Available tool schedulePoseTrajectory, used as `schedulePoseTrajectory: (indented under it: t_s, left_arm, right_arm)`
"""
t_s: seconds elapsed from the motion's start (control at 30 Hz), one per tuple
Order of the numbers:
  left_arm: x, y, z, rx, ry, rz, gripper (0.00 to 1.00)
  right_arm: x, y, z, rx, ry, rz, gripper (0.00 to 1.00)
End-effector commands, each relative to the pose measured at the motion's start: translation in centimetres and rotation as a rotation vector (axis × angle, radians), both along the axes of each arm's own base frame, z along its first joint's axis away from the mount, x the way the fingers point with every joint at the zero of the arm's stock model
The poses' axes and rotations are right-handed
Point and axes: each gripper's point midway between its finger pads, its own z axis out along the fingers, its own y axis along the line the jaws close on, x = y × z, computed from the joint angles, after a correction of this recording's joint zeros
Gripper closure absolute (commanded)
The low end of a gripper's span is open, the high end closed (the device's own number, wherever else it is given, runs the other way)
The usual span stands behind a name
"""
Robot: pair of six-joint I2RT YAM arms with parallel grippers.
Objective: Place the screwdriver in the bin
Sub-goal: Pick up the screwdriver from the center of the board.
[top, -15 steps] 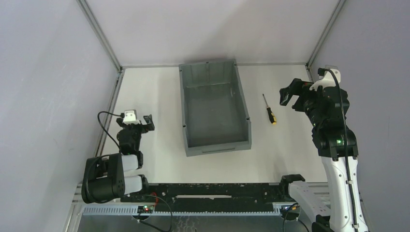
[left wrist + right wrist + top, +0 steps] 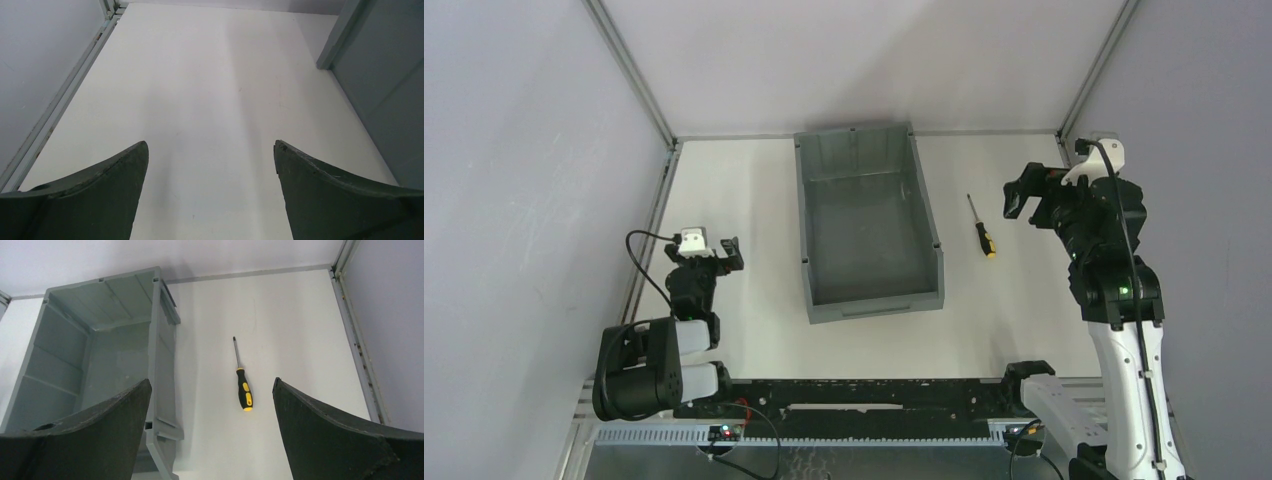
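The screwdriver [image 2: 981,228] lies flat on the white table just right of the bin [image 2: 934,232], thin shaft pointing away, black and yellow handle nearest. The right wrist view shows the screwdriver [image 2: 243,385] ahead of the fingers, with the bin [image 2: 159,330] to its left. My right gripper [image 2: 1025,203] hangs above the table to the right of the screwdriver, open and empty. My left gripper [image 2: 722,254] sits low at the near left, open over bare table, with nothing between its fingers [image 2: 100,195]. The grey bin is empty inside.
Grey walls with metal corner posts [image 2: 629,70] close in the table on the left, back and right. A side wall of the bin [image 2: 380,85] fills the right of the left wrist view. A black rail [image 2: 854,395] runs along the near edge.
The right arm has shifted very slightly; the screwdriver, bin and left arm stay where they were.
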Motion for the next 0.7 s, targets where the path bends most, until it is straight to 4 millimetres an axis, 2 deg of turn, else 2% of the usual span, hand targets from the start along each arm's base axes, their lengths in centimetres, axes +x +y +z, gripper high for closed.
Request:
schedulePoseTrajectory:
  t_s: [0.0, 0.27, 0.67]
  left_arm:
    - [1.1, 0.1, 2.9, 0.003, -0.09, 0.001, 0.0]
    - [1.1, 0.1, 3.0, 0.004, -0.092, 0.002, 0.0]
    - [1.1, 0.1, 3.0, 0.004, -0.091, 0.003, 0.0]
  right_arm:
    - [0.8, -0.2, 1.8, -0.061, -0.039, 0.014, 0.0]
    - [2.7, -0.2, 3.1, -0.098, -0.023, 0.025, 0.0]
    - [6.8, -0.5, 1.3, -0.115, 0.13, 0.003, 0.01]
